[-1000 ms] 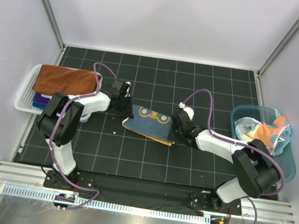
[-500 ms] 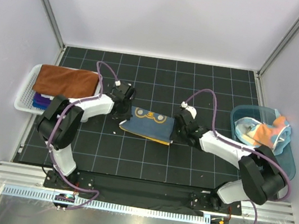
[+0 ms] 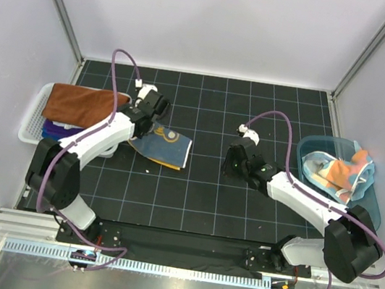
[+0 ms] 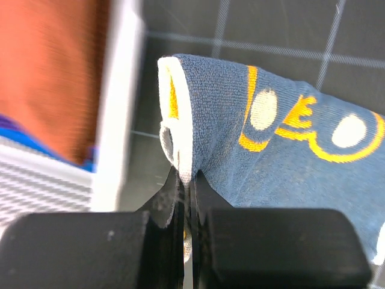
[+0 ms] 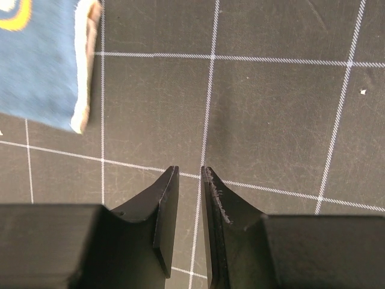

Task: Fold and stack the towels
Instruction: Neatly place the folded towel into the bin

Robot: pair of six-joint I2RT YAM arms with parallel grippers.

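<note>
Here, the navy towel (image 3: 163,146) lies folded at about 10 o'clock from the middle of the table (image 3: 198,204), a dark blue cloth with yellow figures, pale dots and a white hem. The left jaws are closed on that hem about midway along the towel's left edge, and in the left wrist view the hem (image 4: 178,114) curls up out of the pinch. Just beside it, at 9 o'clock, stands the white basket (image 3: 29,135), which carries a rust brown towel (image 3: 82,103) over purple and blue cloth (image 3: 53,127). At 3 o'clock from the navy towel, apart from it, the right jaws hover over bare black grid, slightly parted and gripping nothing. Further out at 3 o'clock, the teal tub (image 3: 374,211) holds a heap of orange, white and light blue towels (image 3: 338,172).
</note>
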